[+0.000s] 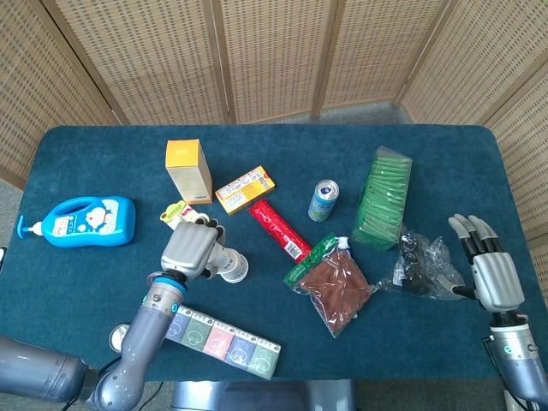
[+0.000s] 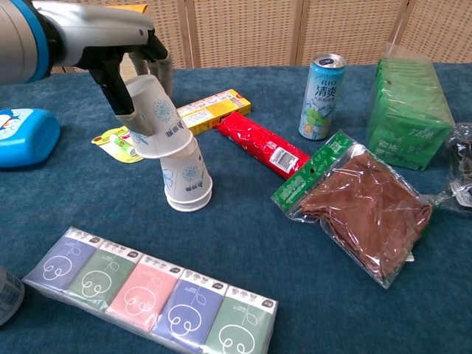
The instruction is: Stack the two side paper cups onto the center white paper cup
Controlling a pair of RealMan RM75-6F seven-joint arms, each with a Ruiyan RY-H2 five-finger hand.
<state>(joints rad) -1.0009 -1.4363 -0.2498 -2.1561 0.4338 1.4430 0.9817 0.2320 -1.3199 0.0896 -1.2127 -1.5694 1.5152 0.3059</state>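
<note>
I have the left hand (image 2: 129,63) wrapped around a white paper cup with a blue flower print (image 2: 151,118), held upside down and tilted, its open rim right over the top of the center stack of upturned white paper cups (image 2: 186,175). In the chest view the held cup's rim overlaps the stack's top edge, but I cannot tell whether it has started to slide on or only rests against it. The stack shows a doubled rim at its base, so I judge 1 side cup is already on and this is the 2nd.

This cup will handle as very light and thin-walled. It crushes easily, so I want only a gentle wrap around the upper sidewall near the closed base, where the paper is stiffest, not near the open rim, which deforms and would snag. Paper on paper gives some friction, and the stack is light enough to tip or skid on the blue table cloth (image 2: 295,280) if I push sideways. I would level the cup first, then lower it straight.

The right hand (image 1: 494,272) rests apart at the table's right edge, fingers extended and holding nothing, beside a crinkled clear plastic bag of dark items (image 1: 421,261).
</note>
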